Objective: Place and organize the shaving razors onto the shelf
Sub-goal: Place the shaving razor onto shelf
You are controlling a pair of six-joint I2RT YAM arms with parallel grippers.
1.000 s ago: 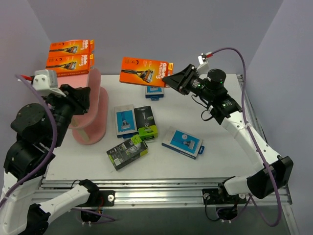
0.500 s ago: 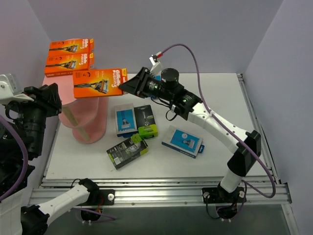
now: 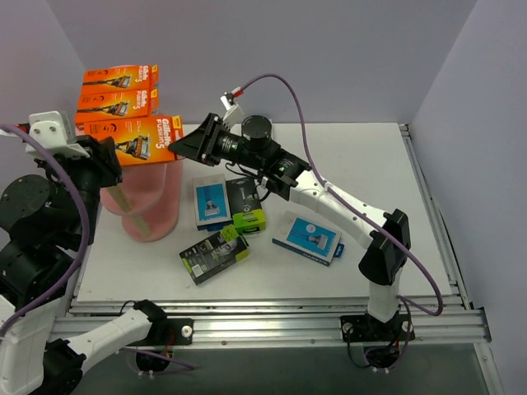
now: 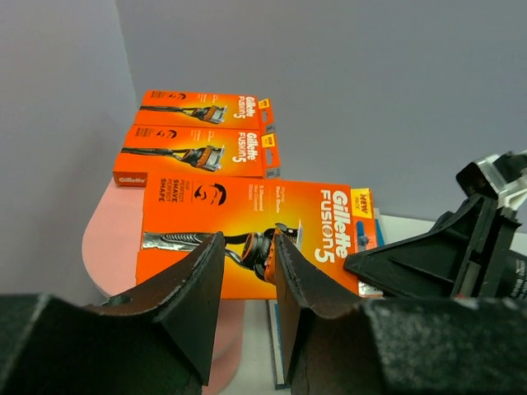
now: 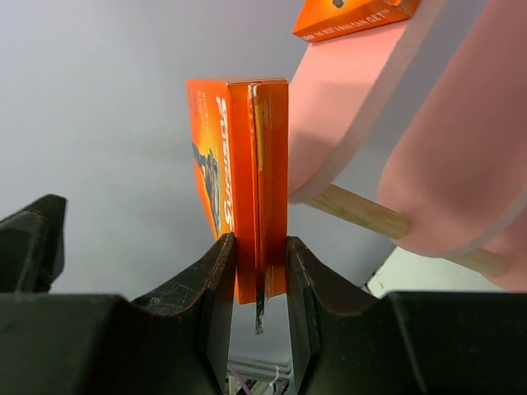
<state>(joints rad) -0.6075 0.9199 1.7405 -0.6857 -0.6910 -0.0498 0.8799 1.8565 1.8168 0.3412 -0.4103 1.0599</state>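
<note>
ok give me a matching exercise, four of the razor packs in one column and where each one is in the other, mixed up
Things:
1. front orange Fusion5 pack
2. rearmost orange Fusion5 pack
3. tilted black-and-lime pack
4. blue-and-grey pack by itself

Places:
A. on the pink shelf, top board
B. flat on the table, nearest the arm bases
C. clamped edge-on in the right hand
D. flat on the table, furthest right

Pairs: 1-C, 2-A, 3-B, 4-D

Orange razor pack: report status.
Right gripper shut on orange pack, beside the shelf. Left gripper slightly open, empty, facing it. Two more packs on top.
</note>
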